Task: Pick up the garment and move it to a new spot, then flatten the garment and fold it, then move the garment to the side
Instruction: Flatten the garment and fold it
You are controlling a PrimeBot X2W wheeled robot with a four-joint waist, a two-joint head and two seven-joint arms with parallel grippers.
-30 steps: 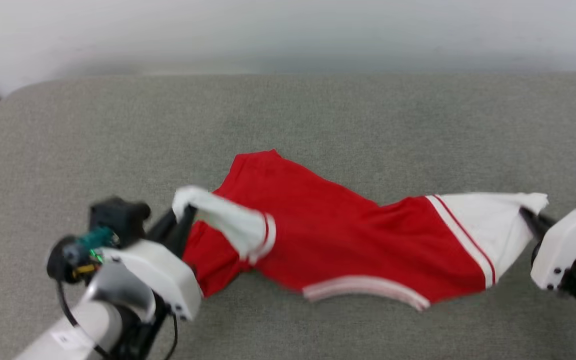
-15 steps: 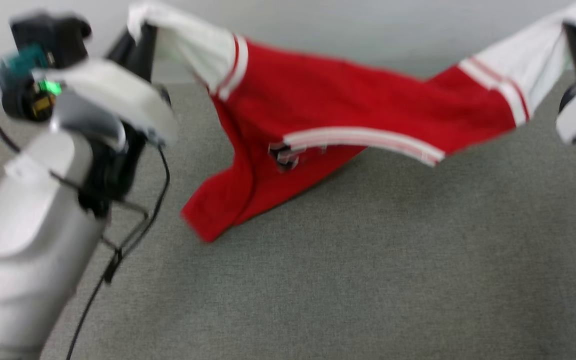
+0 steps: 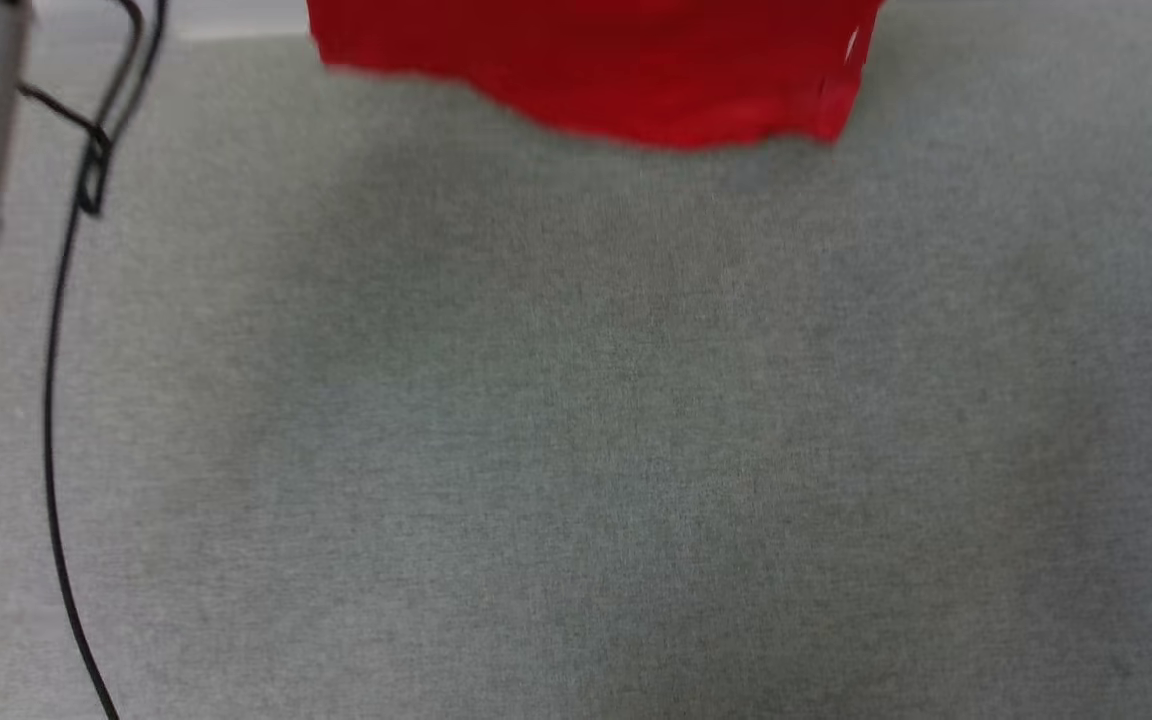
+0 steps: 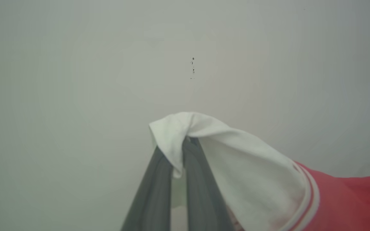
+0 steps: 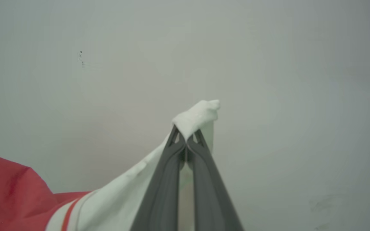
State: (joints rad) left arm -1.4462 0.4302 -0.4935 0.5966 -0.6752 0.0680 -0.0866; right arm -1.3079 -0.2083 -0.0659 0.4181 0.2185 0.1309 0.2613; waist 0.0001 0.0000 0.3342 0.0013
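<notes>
Left gripper: pinching the garment by a white sleeve draped over its tips.
Right gripper: pinching the other white sleeve at its tips.

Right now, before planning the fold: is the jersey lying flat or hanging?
Hanging: left hand and right hand each pinch a white sleeve; the jersey dangles over the grey surface.

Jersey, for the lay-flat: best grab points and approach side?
The two white sleeve tips, one per gripper, each from its own outer side. That is the hold now: left gripper shut on the left sleeve, right gripper shut on the right sleeve. Held this way the jersey hangs spread wide over the grey surface, so a regrip probably isn't needed.
</notes>
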